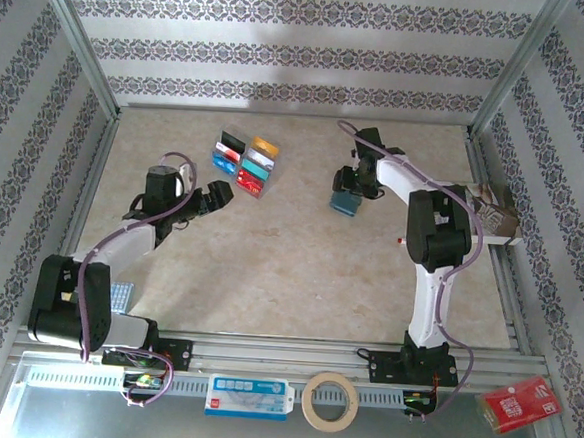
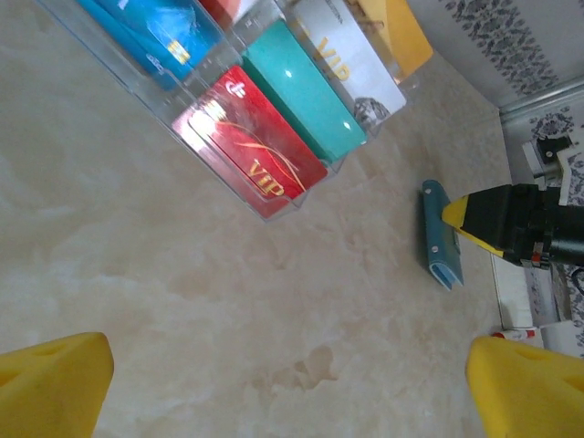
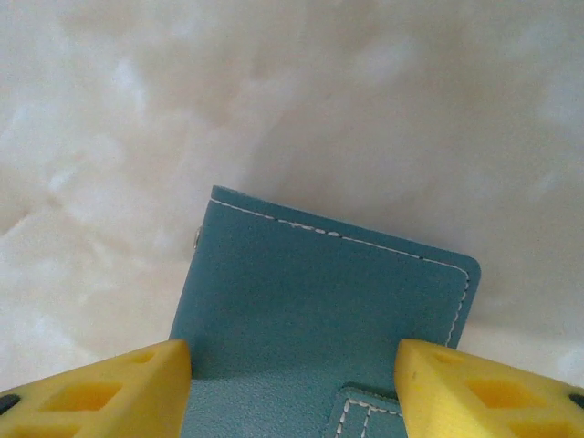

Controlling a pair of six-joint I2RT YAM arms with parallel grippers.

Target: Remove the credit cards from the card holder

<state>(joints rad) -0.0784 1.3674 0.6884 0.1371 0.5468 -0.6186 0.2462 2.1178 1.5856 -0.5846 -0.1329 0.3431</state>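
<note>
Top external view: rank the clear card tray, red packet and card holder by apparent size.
1-2. Clear card tray and red packet: look alike, not ranked.
3. Card holder: clearly smallest.

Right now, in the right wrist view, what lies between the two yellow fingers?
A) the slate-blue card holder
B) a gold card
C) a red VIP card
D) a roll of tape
A: the stitched, slate-blue card holder sits between the fingers of the right gripper, with the pale table beyond it.
</note>
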